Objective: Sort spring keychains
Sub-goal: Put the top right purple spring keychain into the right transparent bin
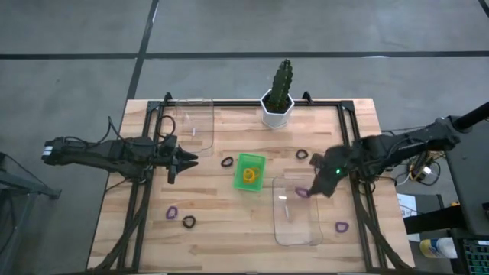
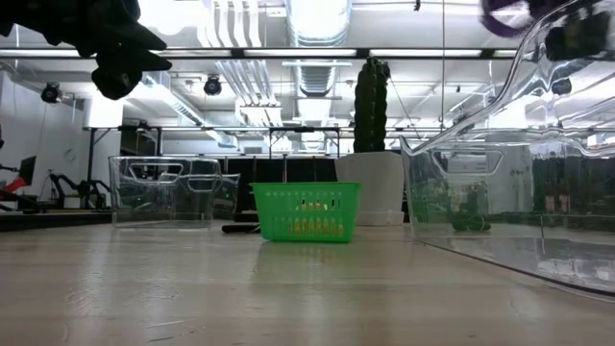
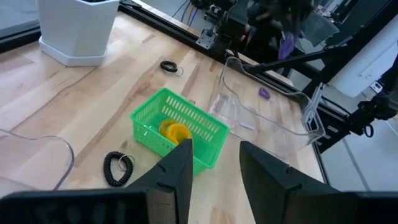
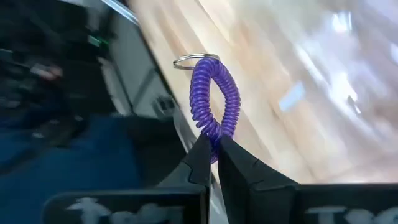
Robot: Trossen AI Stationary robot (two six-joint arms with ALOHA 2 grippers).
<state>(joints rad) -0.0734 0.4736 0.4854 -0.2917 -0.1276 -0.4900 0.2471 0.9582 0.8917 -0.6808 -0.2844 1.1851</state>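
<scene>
The right claw (image 4: pixel 213 163) is pinched shut on a purple coiled spring keychain (image 4: pixel 214 102) with a small metal ring at its far end; the loop sticks out past the fingertips, clear of the surface. In the high view this claw (image 1: pixel 319 183) hovers over the near edge of a clear plastic rectangular bin (image 1: pixel 297 221), which lies just below and beyond it; so the step in hand looks like carrying 1 purple keychain to that bin. The next move calls for bringing the loop fully inside the bin's walls, then parting the fingers so it drops in rather than on the rim.

Farther out, a small green mesh basket (image 1: pixel 249 171) holds yellow coils (image 1: pixel 248 176); loose loops lie on the wooden surface (image 1: pixel 221 237): 1 black one (image 1: pixel 227 162) beside the basket and another (image 1: pixel 189 222) farther off, 1 purple (image 1: pixel 172 211) next to it, and 1 purple (image 1: pixel 341 227) past the bin.

The left claw (image 1: pixel 186 160) waits across the basket with its fingers apart, holding nothing.
</scene>
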